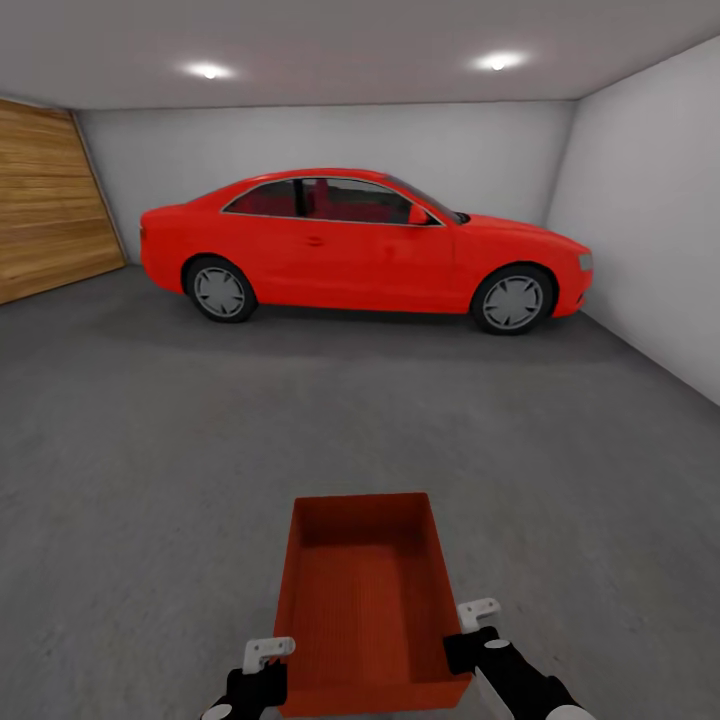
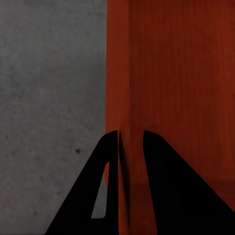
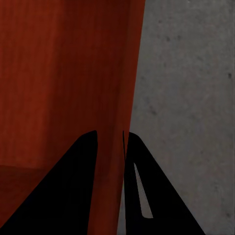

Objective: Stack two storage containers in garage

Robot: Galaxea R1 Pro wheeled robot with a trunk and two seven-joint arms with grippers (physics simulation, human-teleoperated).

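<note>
Storage container (image 1: pixel 365 600) carried in the garage, well short of the red car (image 1: pixel 360 250).

Left end effector (image 2: pixel 130 147) and right end effector (image 3: pixel 110 147) each pinch a side wall, apparently thinly; uneven lowering toward the floor (image 1: pixel 150 450) could tilt it free.

Dark grey mottled concrete floor (image 1: pixel 150 450); 1 red car (image 1: pixel 360 245) stands on it at the far wall.

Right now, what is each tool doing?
Left tool: shut on the bin's left wall.
Right tool: shut on the bin's right wall.
</note>
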